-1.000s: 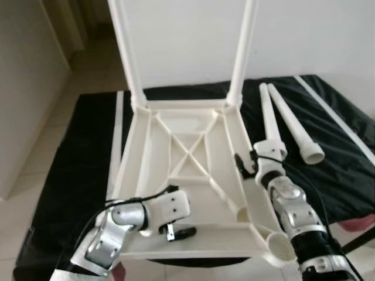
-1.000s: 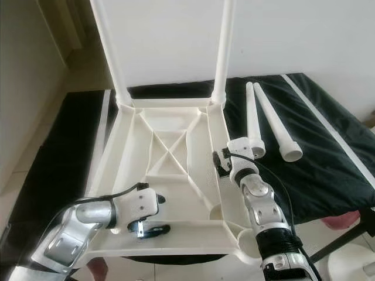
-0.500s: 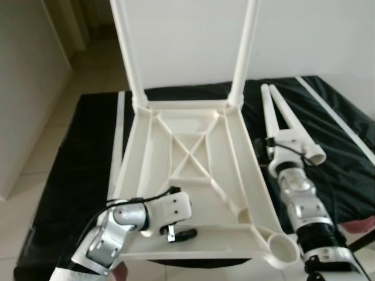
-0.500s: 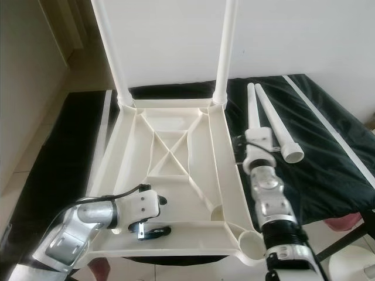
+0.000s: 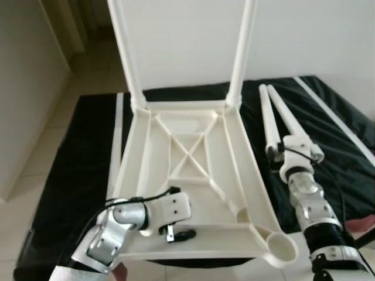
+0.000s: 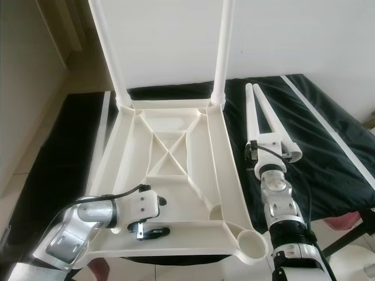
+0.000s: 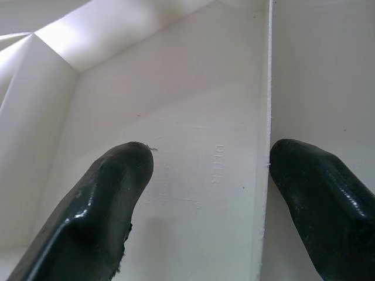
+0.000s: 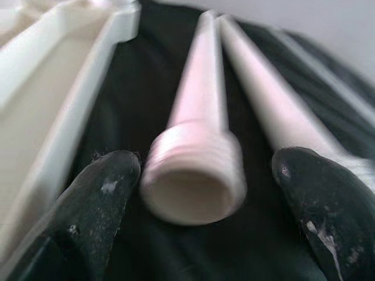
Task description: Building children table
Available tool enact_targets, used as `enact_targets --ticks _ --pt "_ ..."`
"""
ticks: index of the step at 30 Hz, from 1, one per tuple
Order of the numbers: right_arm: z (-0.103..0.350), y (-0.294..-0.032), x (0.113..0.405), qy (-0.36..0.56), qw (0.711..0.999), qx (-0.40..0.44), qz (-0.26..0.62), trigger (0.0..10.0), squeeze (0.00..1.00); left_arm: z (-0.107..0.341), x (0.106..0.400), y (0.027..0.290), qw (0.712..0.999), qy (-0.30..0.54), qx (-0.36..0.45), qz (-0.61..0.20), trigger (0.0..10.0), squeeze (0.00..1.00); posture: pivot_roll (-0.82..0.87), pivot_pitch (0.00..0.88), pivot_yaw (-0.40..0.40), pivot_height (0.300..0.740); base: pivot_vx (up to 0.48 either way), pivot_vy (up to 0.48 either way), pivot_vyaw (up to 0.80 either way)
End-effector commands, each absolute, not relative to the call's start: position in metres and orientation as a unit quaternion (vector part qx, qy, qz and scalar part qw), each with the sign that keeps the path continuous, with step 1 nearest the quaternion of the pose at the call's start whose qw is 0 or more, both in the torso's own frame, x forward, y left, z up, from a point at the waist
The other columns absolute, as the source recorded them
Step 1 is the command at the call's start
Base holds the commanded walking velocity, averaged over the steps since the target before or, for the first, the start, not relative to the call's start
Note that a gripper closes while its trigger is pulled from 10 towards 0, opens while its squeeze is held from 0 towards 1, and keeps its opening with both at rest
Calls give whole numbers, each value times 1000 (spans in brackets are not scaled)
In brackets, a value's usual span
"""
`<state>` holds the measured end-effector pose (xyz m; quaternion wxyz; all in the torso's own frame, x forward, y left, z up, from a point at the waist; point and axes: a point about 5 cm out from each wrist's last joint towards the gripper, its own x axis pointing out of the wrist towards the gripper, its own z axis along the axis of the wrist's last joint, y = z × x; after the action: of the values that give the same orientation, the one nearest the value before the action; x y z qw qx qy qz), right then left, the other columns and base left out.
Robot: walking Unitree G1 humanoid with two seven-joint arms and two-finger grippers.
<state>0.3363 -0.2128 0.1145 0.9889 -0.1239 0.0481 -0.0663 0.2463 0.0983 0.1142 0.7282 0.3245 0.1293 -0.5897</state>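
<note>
right wrist view first: the threaded end of a loose white plastic table leg (image 8: 196, 170) is being framed between the two black fingers (image 8: 94, 205) of the right gripper (image 8: 199, 193), which are spread wide and not touching it. a second loose white plastic leg (image 8: 269, 105) is lying just beside the first one on the black cloth (image 8: 140, 88).

the upside-down white plastic children's table top (image 5: 187, 170) is being rested on that cloth, with two white legs already standing up in its far corners, one on the left (image 5: 124, 52) and one on the right (image 5: 243, 52). so four legs are being counted: two fitted, two loose. two round sockets at the near corners are left to fill; the right one (image 5: 280, 249) is open and easy to see, and the left one is hidden by the arm.

the left gripper (image 7: 205, 175) is being held open over the inside of the table top near its front edge, with a thin rib between its fingers, and nothing is being pinched.

the step in hand is probably the picking up of the third leg. next, the right fingers likely need to be closed around the leg near its threaded end, and the leg needs to be lifted, stood up and turned into the open socket.
</note>
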Motion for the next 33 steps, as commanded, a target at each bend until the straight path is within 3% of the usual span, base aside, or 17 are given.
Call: enact_targets --ticks 1,8,23,27,33 --pt "111 -208 337 59 990 -122 -44 10000 0 99 246 99 747 153 320 -562 10000 0 19 0 8 740 0 0 0" --pt "108 -201 340 74 991 -113 -7 10000 0 99 244 99 749 153 317 -561 10000 0 28 0 1 740 0 0 0" --pt "99 -206 340 117 990 -81 -11 10000 0 100 239 102 755 159 312 -555 10000 0 44 0 -12 740 0 0 0" --pt "94 -201 341 125 989 -79 4 10000 0 104 244 94 758 149 311 -554 10000 0 41 0 -8 740 0 0 0" --pt "100 -185 351 122 989 -65 51 10000 0 110 246 62 749 118 311 -573 10000 0 42 0 -5 740 0 0 0"
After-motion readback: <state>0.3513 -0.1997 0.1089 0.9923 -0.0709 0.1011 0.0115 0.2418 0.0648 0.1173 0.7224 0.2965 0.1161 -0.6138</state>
